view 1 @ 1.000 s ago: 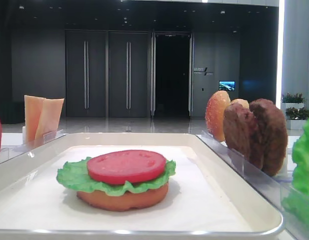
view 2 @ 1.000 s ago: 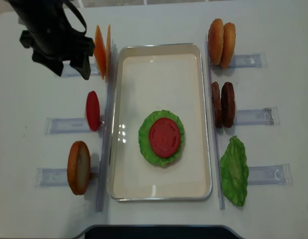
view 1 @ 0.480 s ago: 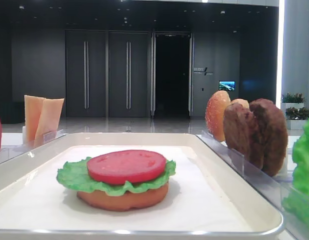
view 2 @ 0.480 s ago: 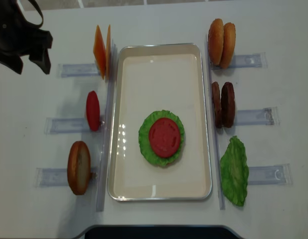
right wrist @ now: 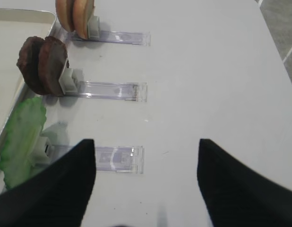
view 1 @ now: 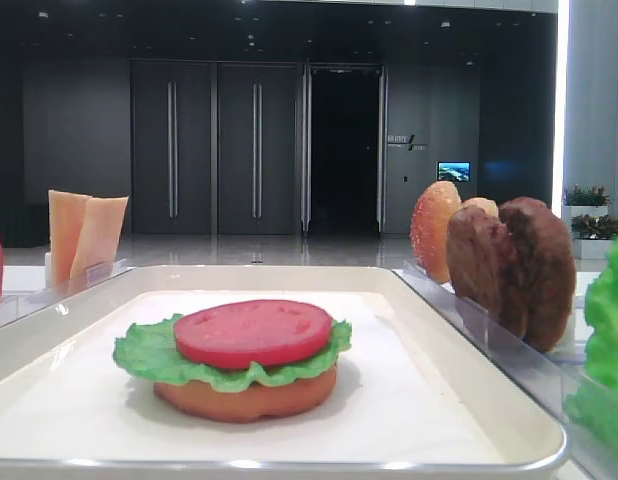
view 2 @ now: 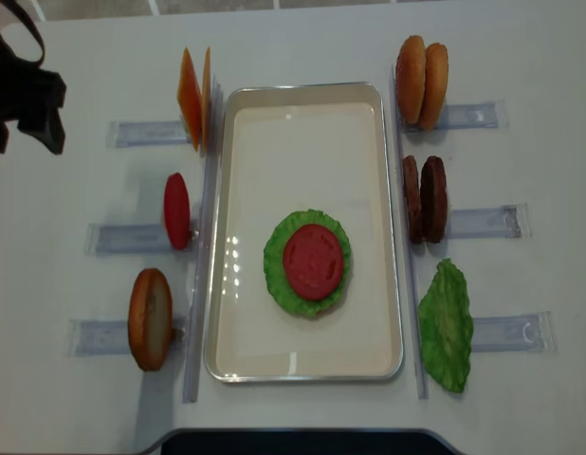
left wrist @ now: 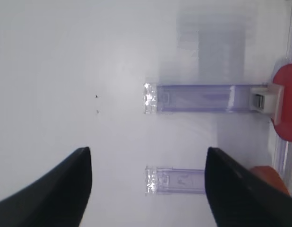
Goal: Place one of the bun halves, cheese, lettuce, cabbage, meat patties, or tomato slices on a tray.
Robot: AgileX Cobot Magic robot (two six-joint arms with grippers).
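Left hand open and empty, right hand open, tomato slice on lettuce in tray

I count two tomato slices, two patties, two cheese slices, four bun halves, two lettuce leaves, one tray.

Office lobby: dark double doors, wall screen

Evenly bright overhead; small glare spots on the tray liner, soft shadows, gripper fingers blurred in wrist views.
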